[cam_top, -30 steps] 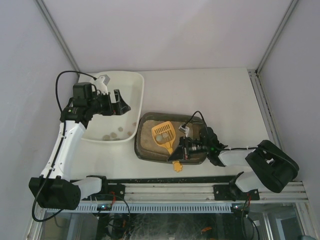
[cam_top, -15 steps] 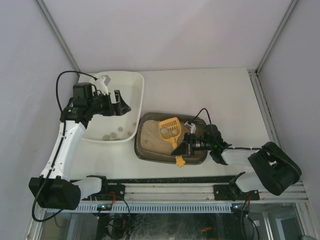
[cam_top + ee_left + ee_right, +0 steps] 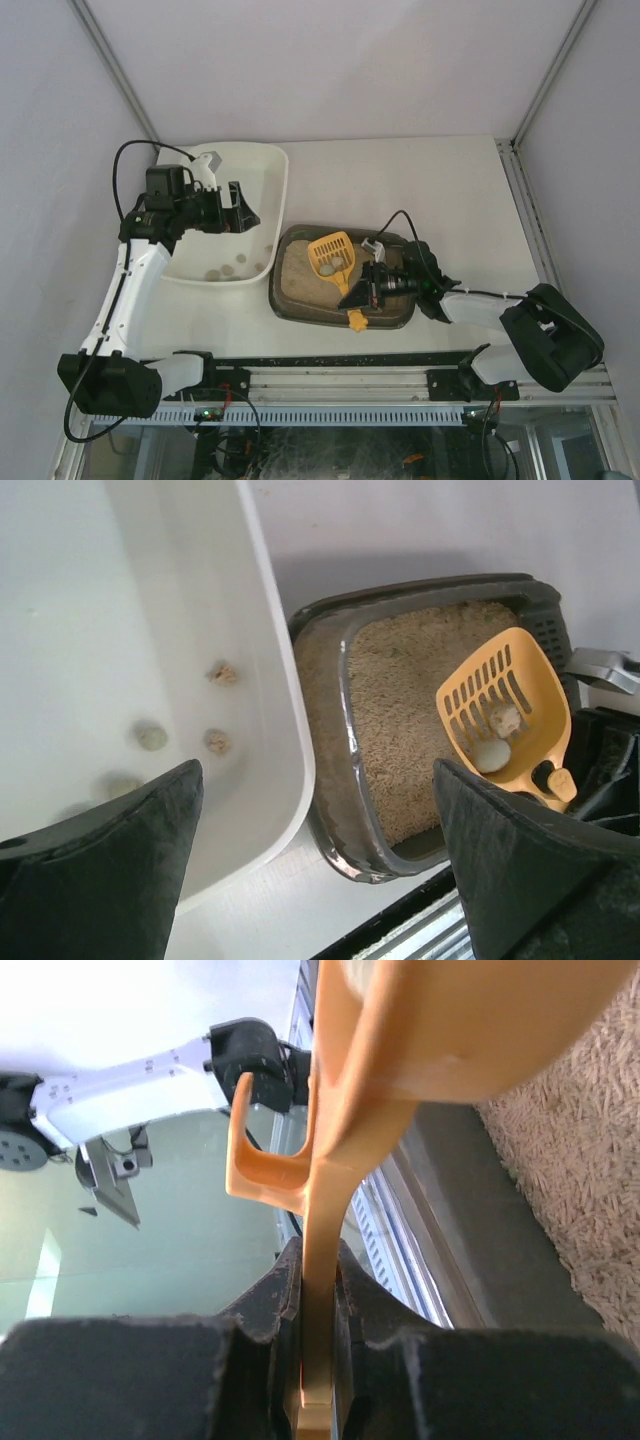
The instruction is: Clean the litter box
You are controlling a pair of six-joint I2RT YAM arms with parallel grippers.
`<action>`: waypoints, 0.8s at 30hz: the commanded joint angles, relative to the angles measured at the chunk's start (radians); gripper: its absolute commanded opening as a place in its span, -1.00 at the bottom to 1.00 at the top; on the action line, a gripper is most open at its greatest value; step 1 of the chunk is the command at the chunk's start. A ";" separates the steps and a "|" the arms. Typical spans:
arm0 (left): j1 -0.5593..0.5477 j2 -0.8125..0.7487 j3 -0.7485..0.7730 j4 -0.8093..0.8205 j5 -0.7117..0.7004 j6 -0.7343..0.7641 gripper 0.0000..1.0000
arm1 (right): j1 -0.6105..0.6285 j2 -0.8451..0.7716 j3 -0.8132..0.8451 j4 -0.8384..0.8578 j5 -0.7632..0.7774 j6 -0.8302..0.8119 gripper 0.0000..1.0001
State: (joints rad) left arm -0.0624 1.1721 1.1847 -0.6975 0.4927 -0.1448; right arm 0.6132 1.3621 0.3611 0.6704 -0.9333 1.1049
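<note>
The litter box (image 3: 279, 292), a dark olive tray of beige litter (image 3: 405, 715), lies near the table's front, just right of the white tub. My right gripper (image 3: 362, 290) is over its near right part, shut on the handle (image 3: 320, 1250) of a yellow slotted scoop (image 3: 333, 257). The scoop's head (image 3: 505, 710) hangs over the litter with two pale clumps (image 3: 493, 750) in it. My left gripper (image 3: 242, 205) hovers over the white tub's right side, open and holding nothing; in the left wrist view its fingers (image 3: 110, 870) frame the tub wall and the litter box rim (image 3: 335, 780).
The cream-white tub (image 3: 284, 175) stands to the left of the litter box, nearly touching it, with several small clumps (image 3: 217, 741) on its floor. A metal rail (image 3: 380, 377) with the arm bases runs along the near edge. Side walls close in the table.
The right gripper has kept the scoop over the litter with the clumps in it and barely moved it. The left arm has not moved.
</note>
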 commanded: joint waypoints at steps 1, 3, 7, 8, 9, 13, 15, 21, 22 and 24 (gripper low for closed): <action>0.047 0.018 0.169 -0.075 -0.130 0.054 0.99 | 0.037 -0.066 0.278 -0.429 0.049 -0.234 -1.00; 0.092 0.040 0.241 -0.116 -0.124 0.045 1.00 | 0.037 -0.036 0.429 -0.656 0.076 -0.357 -1.00; 0.183 0.087 0.380 -0.202 -0.132 0.020 0.99 | 0.029 0.097 0.673 -0.884 0.053 -0.489 -1.00; 0.208 0.100 0.421 -0.221 -0.124 0.014 0.99 | 0.028 0.137 0.712 -0.902 0.049 -0.502 -1.00; 0.235 0.114 0.454 -0.240 -0.122 0.002 1.00 | 0.028 0.176 0.762 -0.923 0.042 -0.516 -1.00; 0.287 0.172 0.569 -0.302 -0.218 -0.061 0.99 | 0.055 0.375 1.039 -1.151 0.106 -0.603 -1.00; 0.286 0.190 0.611 -0.332 -0.307 -0.111 1.00 | 0.086 0.463 1.198 -1.245 0.181 -0.650 -1.00; 0.289 0.134 0.527 -0.279 -0.428 -0.171 0.91 | 0.188 0.679 1.499 -1.455 0.410 -0.737 -1.00; 0.292 0.118 0.519 -0.265 -0.438 -0.173 0.87 | 0.206 0.701 1.542 -1.482 0.445 -0.749 -1.00; 0.297 0.074 0.498 -0.231 -0.470 -0.183 0.85 | 0.245 0.739 1.612 -1.534 0.514 -0.777 -1.00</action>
State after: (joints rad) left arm 0.2249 1.3392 1.7103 -0.9939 0.1131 -0.2836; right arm 0.7876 2.0697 1.8297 -0.7010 -0.5922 0.4339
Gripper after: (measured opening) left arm 0.935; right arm 0.100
